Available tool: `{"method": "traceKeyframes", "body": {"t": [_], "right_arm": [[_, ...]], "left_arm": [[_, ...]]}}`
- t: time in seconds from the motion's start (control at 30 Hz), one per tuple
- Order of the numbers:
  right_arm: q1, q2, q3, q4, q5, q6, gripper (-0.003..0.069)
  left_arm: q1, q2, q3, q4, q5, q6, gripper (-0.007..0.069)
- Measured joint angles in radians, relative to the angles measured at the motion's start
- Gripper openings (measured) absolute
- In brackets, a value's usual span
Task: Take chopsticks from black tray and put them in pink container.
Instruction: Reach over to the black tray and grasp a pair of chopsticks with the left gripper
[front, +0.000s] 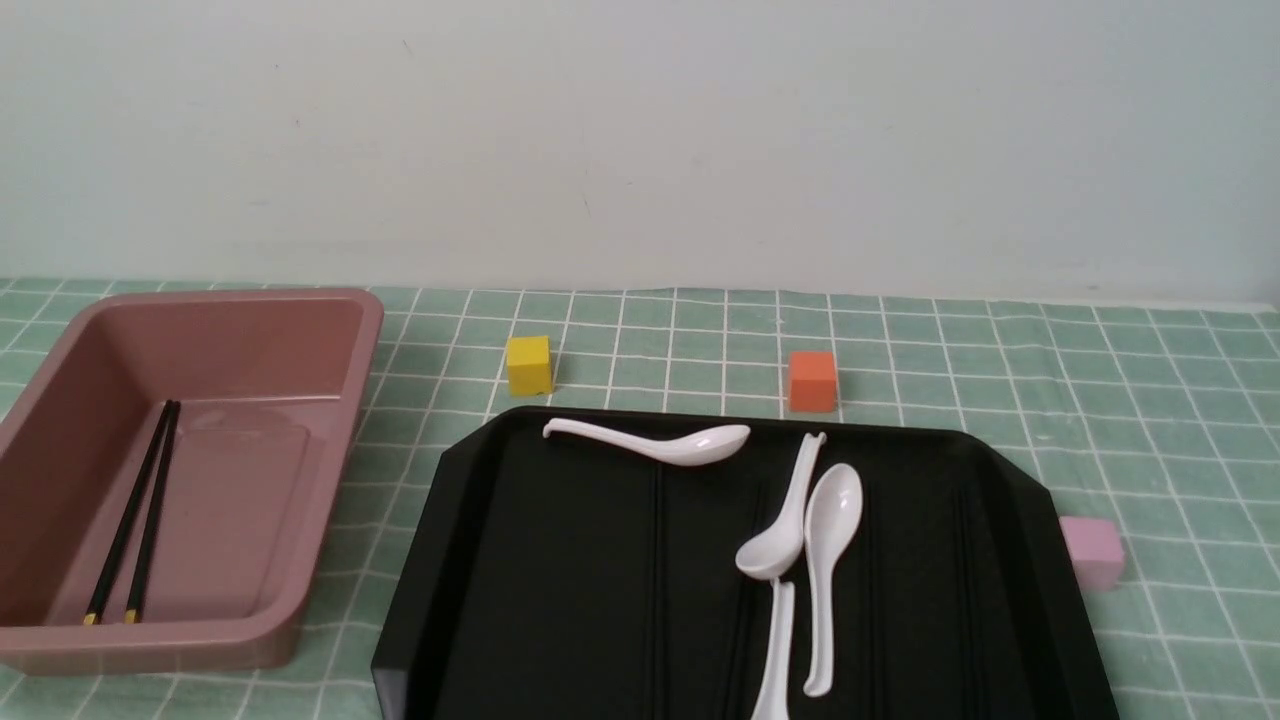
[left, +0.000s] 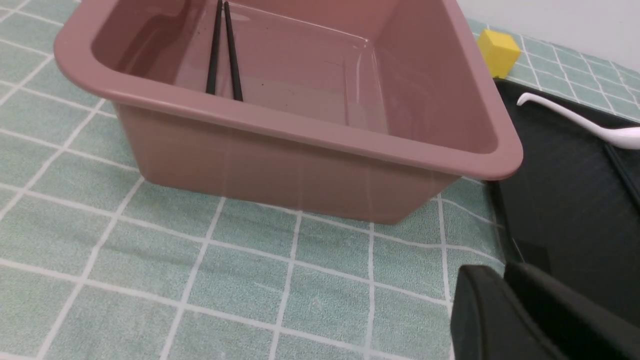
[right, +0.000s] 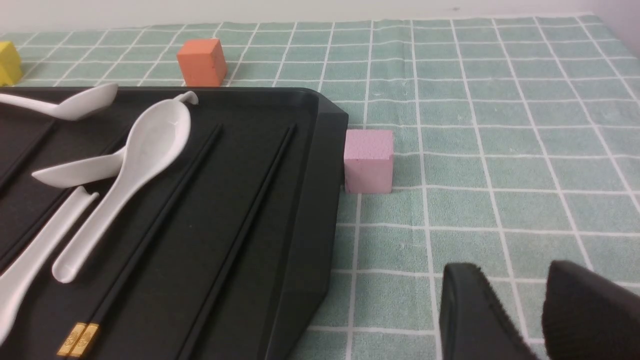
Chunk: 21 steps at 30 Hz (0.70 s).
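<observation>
The pink container stands at the left, with two black, gold-tipped chopsticks lying side by side on its floor. The left wrist view looks over the container's near wall at those sticks. The black tray fills the middle. In the right wrist view another pair of chopsticks lies in the tray beside the spoons. My left gripper hovers over the cloth between container and tray, its fingers together and empty. My right gripper is open over the cloth, right of the tray. Neither gripper shows in the front view.
Several white soup spoons lie in the tray. A yellow cube and an orange cube sit behind it. A pale pink cube rests against the tray's right edge. A green checked cloth covers the table.
</observation>
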Motion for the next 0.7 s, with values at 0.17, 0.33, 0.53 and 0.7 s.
{"method": "traceKeyframes", "body": {"t": [0.17, 0.33, 0.53, 0.7], "right_arm": [[0.000, 0.000, 0.000, 0.000, 0.000, 0.000, 0.0240], [0.000, 0.000, 0.000, 0.000, 0.000, 0.000, 0.0240], [0.000, 0.000, 0.000, 0.000, 0.000, 0.000, 0.0240], [0.000, 0.000, 0.000, 0.000, 0.000, 0.000, 0.0240]], "left_arm": [[0.000, 0.000, 0.000, 0.000, 0.000, 0.000, 0.0074], [0.000, 0.000, 0.000, -0.053, -0.006, -0.028, 0.0078], [0.000, 0.000, 0.000, -0.462, -0.077, -0.283, 0.0085], [0.000, 0.000, 0.000, -0.745, -0.111, -0.399, 0.0093]]}}
